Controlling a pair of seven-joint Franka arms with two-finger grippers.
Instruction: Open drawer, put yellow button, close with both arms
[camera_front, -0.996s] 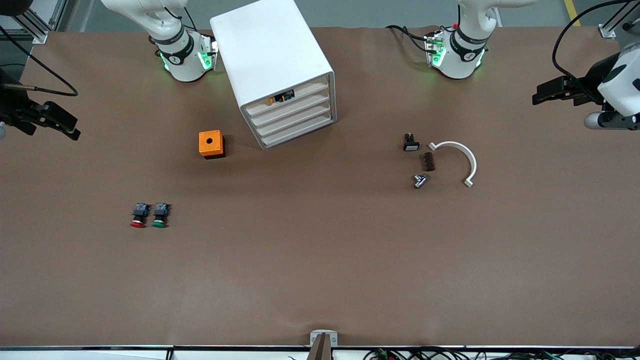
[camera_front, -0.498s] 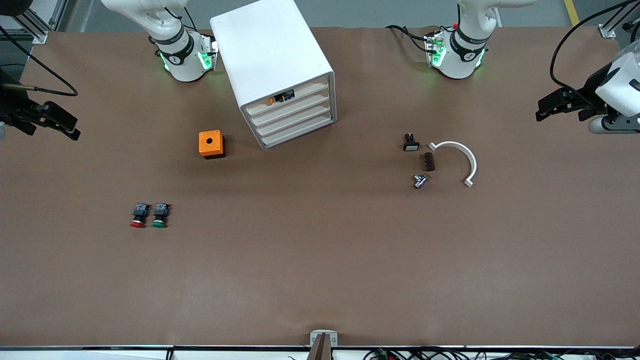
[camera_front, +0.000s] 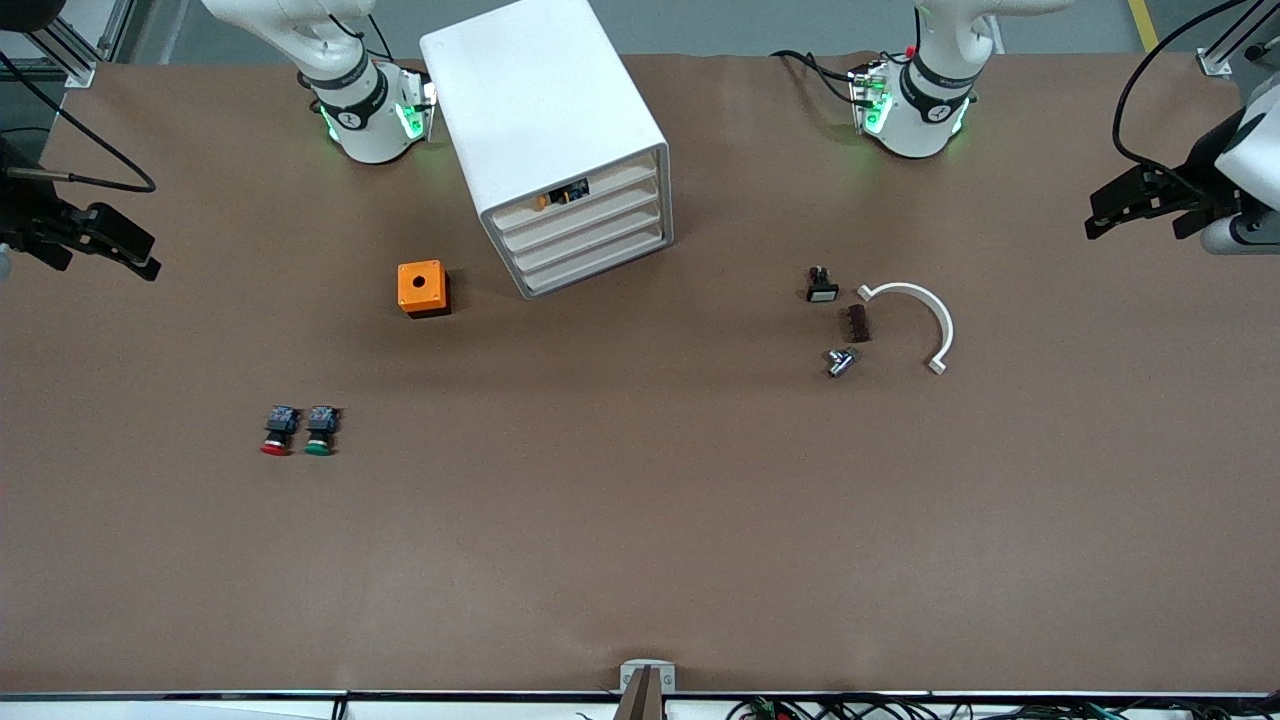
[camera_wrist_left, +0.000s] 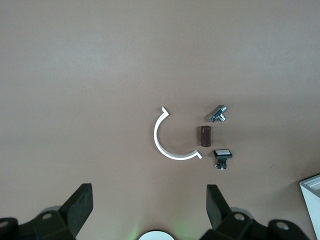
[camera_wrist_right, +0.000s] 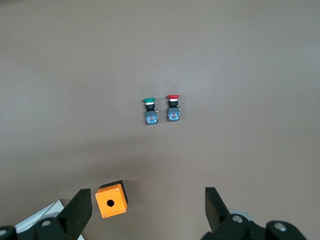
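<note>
L gripper (camera_front: 1100, 210) pulled back further toward its worktop (camera_front: 640, 560) end, fingers spread, empty. R gripper (camera_front: 145, 255) waited, likewise open. Yellow button (camera_front: 545, 200) sat inside top drawer (camera_front: 575, 195), drawer shut — job looked done.

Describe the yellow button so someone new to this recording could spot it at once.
Start at the big white cabinet standing near the right arm's base. Its uppermost drawer looks pushed in, and through the slot above its front you glimpse the yellow button, yellow-orange cap on a dark body. The red button and green button lie out on the table.
</note>
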